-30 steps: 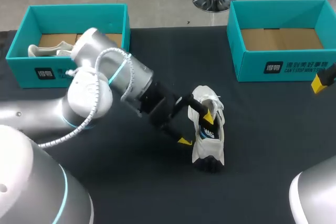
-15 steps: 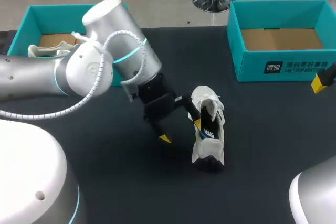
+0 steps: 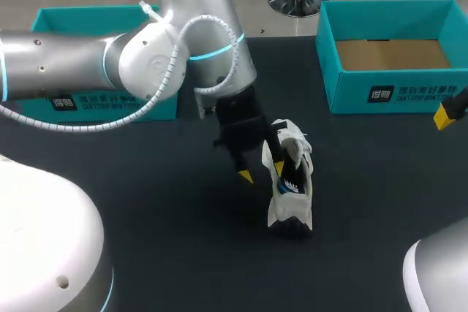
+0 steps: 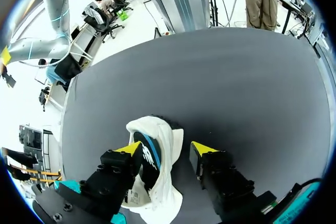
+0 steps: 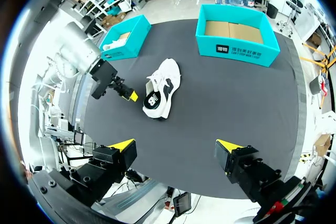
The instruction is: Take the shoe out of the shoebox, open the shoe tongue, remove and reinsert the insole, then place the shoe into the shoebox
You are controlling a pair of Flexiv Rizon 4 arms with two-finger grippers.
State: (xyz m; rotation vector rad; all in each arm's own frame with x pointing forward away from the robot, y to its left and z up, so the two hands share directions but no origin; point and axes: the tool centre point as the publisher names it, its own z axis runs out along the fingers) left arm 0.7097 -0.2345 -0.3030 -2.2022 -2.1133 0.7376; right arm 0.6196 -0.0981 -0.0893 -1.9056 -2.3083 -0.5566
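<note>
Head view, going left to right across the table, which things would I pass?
left teal shoebox → white shoe → right teal shoebox

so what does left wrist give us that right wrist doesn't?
Only left wrist: a close-up of the left pincer, open, with one side wall of the white shoe between its tips. One tip is at the blue-lined opening, the other outside.
Only right wrist: the right pincer, open and empty, plus the insides of both boxes. There is something white in the shoebox by the left arm and bare cardboard in the other shoebox.
Both: the shoe, the left pincer and the black table.
</note>
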